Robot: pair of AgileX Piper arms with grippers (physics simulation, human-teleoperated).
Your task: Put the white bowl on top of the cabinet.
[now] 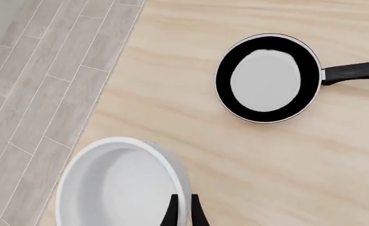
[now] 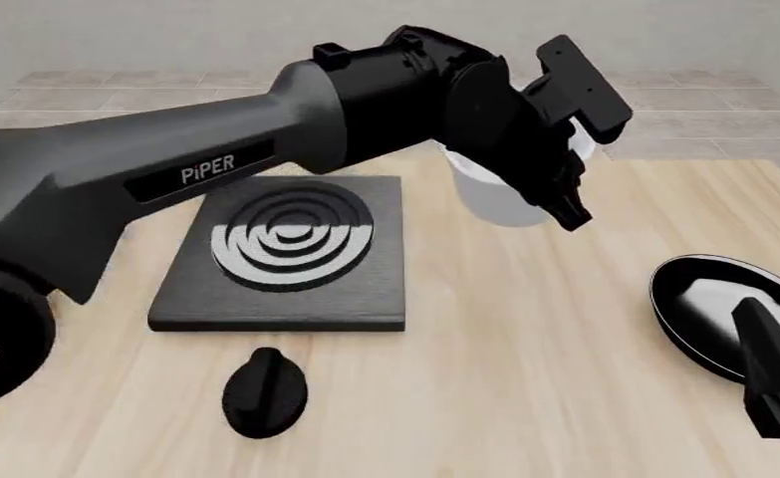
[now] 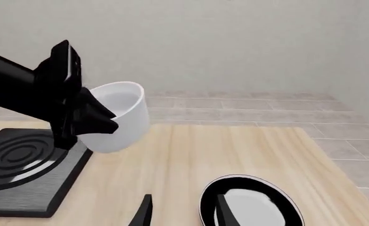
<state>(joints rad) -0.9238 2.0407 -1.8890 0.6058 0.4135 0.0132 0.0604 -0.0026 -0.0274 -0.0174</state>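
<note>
White bowl hung tilted in the air above the worktop, at two o'clock from the stove plate; your left gripper had its jaws clamped on the bowl's wall. Your right gripper hovered by the pan, jaws parted, holding nothing.

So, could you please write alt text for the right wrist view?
The left gripper holds the white bowl by its rim, lifted above the wooden table. A black stove plate lies beneath the arm, and a black pan sits near the right gripper.
</note>
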